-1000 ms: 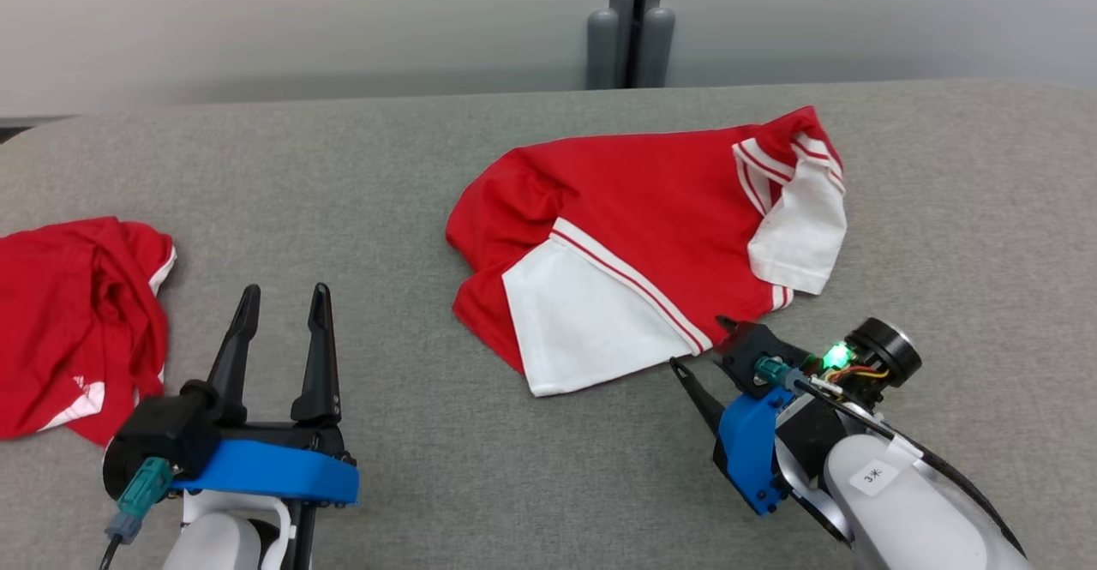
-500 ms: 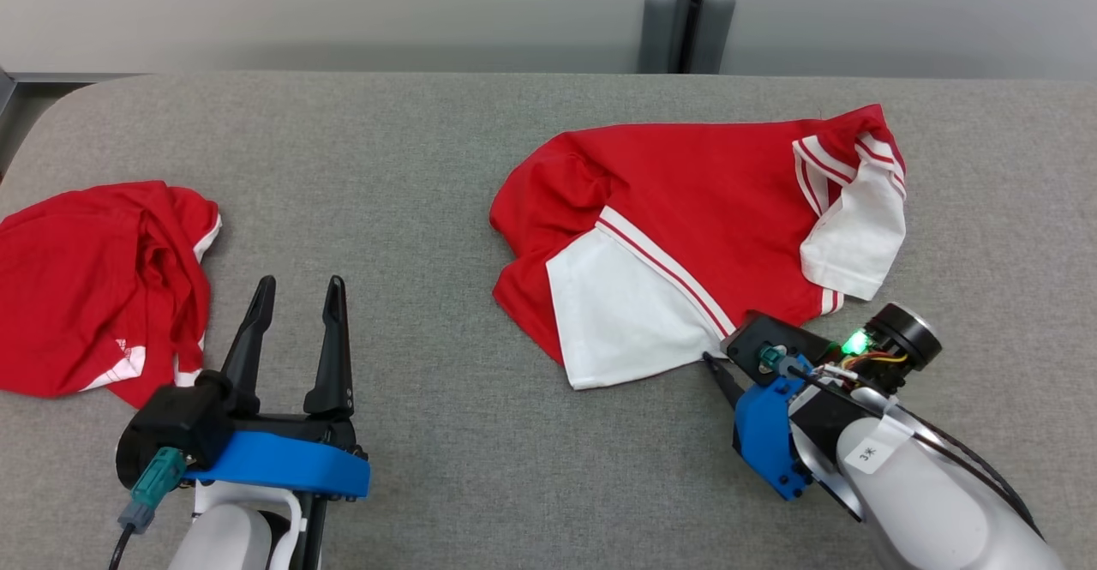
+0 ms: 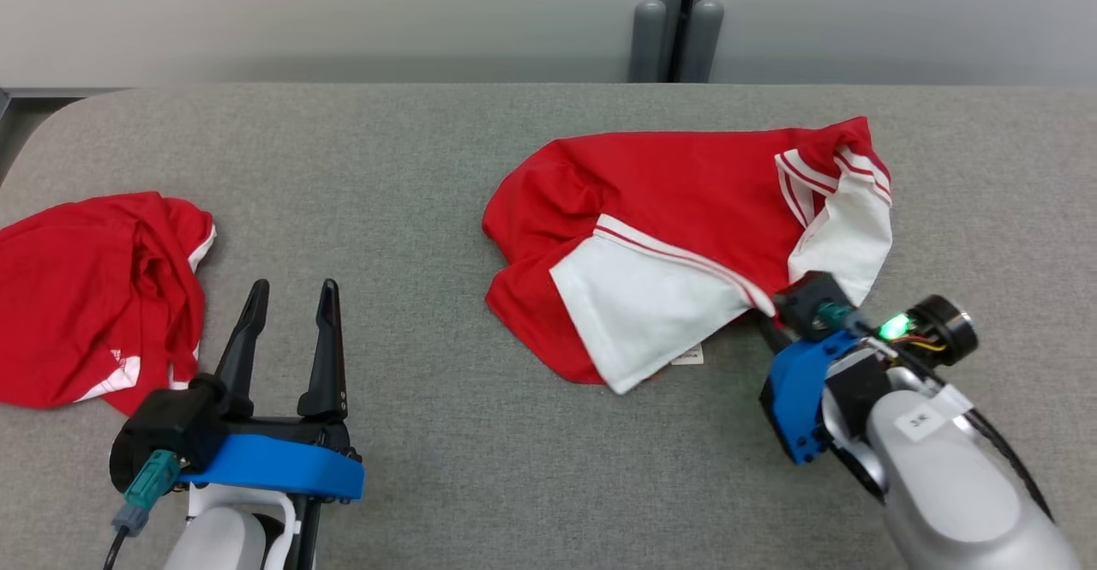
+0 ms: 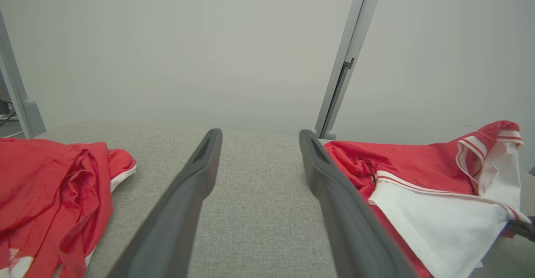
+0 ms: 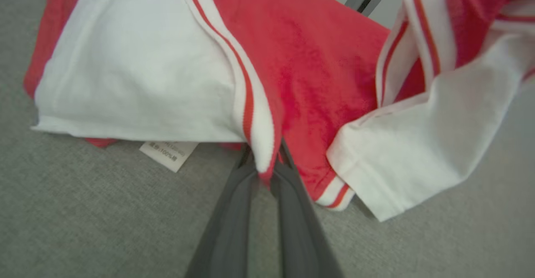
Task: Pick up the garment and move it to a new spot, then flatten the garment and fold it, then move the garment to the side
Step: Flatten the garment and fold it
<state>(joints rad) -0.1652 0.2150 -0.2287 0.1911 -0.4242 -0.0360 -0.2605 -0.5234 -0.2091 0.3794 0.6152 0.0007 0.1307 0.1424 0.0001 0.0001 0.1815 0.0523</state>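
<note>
The garment (image 3: 668, 201) is a crumpled red shirt with white panels and red-white stripes, lying right of centre on the grey table (image 3: 411, 159). My right gripper (image 5: 263, 159) is shut on a striped red-and-white edge at the shirt's near side, and the cloth there is pulled up a little. In the head view the right gripper (image 3: 769, 323) sits at that near right edge, its fingertips partly hidden by its own body. My left gripper (image 3: 290, 296) stands open over bare table, well left of the garment (image 4: 418, 169), nothing between its fingers.
A second crumpled red garment (image 3: 86, 296) lies at the table's left edge, close to the left gripper. A white care label (image 5: 167, 154) pokes out under the held shirt. A grey post (image 3: 681, 21) and a wall stand behind the table.
The right gripper moved right and closed on the shirt's striped edge, shifting the white panel and uncovering the label. The left gripper stayed open. The head camera shifted slightly.
</note>
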